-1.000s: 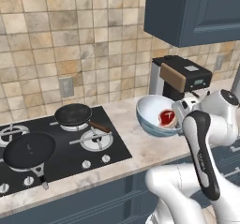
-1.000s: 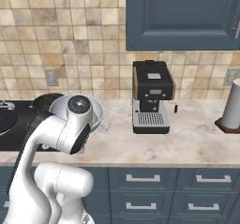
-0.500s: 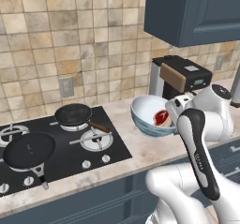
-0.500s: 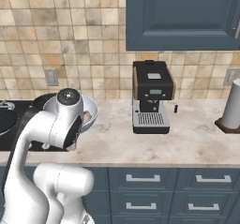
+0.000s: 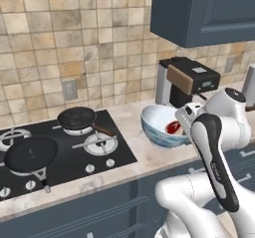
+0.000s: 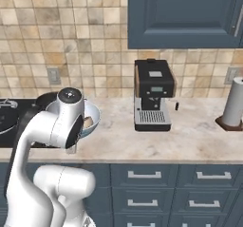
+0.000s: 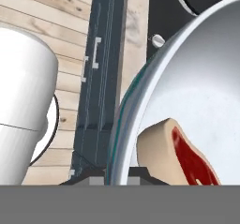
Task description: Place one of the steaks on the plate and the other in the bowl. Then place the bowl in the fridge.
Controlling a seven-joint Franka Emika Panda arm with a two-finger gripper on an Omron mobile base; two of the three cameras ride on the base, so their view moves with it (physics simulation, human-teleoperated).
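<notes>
The round glossy pale blue-white bowl (image 5: 162,126) is tilted above the beige marble counter (image 5: 149,157), near the counter's front edge, between the black gas hob (image 5: 55,150) on its left and the black coffee machine (image 5: 187,81) behind it on the right. Its opening faces mostly upward, with only a slight tilt. Inside it lies one flat pinkish-red steak (image 7: 180,155) with a tan edge, resting against the lower inner wall. The gripper (image 7: 116,174) of the white arm is clamped on the bowl's rim: in the hand view one dark finger tip (image 7: 89,177) stands outside the wall and the other inside, with the thin rim between them. On the hob stand two black frying pans, one at the back (image 5: 77,118) and one at the front left (image 5: 30,155). In the right base view a white paper towel roll (image 6: 235,102) stands upright on a dark holder at the right end of the counter. Dark blue cabinets (image 6: 182,12) hang above the beige tiled wall.
</notes>
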